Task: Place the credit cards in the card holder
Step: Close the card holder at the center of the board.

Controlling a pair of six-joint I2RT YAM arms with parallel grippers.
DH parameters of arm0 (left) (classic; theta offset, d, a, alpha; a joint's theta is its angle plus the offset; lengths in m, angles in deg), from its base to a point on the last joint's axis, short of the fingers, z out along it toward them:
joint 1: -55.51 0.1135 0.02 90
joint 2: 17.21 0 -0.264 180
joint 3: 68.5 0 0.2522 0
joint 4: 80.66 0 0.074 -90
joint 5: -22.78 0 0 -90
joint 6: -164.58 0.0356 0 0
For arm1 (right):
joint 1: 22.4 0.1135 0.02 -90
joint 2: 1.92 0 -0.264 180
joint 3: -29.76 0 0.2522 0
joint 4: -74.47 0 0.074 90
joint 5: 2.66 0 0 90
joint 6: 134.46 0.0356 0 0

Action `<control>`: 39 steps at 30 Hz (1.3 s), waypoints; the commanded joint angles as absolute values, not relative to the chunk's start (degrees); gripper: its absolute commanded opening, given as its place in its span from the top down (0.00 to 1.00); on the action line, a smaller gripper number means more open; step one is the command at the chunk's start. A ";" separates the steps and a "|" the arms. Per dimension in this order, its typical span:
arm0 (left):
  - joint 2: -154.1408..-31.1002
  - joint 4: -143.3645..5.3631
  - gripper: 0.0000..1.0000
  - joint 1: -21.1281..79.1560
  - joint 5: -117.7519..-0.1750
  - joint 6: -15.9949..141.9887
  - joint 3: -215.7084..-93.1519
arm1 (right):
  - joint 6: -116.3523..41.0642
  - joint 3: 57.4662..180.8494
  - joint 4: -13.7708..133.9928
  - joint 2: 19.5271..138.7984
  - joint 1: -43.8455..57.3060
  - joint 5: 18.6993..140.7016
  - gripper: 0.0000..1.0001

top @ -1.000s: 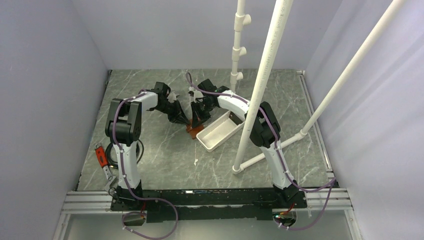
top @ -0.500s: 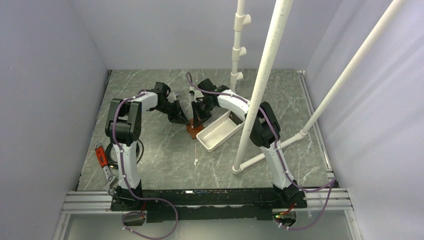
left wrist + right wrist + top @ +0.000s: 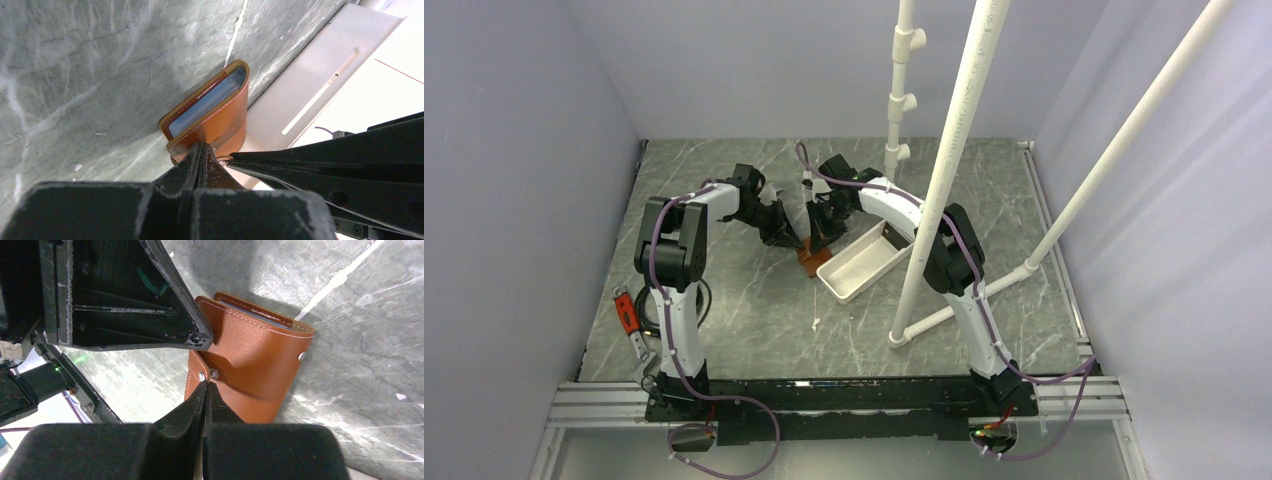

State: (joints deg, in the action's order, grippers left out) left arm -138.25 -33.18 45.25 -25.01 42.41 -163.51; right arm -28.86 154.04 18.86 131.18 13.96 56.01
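showing blue cards [image 3: 207, 101], folded tan card holder [image 3: 225, 120]

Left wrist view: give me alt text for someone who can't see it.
The shut left gripper pinches the lower flap of a brown leather card holder, bluish credit cards visible inside, seen against the grey marble table. A white tray lies beside it.

The grey-green marbled bench [image 3: 754, 310] carries a long white tray [image 3: 861, 262] near its middle, set at a slant. Just beside the tray's near-left end is the brown card holder [image 3: 808, 259], seemingly resting on one edge. A white pipe frame [image 3: 902, 337] stands to the right. A red-handled tool [image 3: 627, 308] lies at the left edge.
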 commanded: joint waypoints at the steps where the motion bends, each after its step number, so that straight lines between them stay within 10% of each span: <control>1: -139.61 -30.47 1.00 45.60 -28.95 45.41 -164.79 | -29.25 156.47 17.51 131.54 13.46 57.49 1.00; 39: -132.33 -33.30 1.00 41.10 -22.22 44.36 -161.76 | -29.32 157.06 17.02 135.52 13.11 57.68 1.00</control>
State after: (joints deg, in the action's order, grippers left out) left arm -133.18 -32.53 40.79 -23.11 44.88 -162.27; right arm -28.80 156.34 16.15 134.06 13.42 55.29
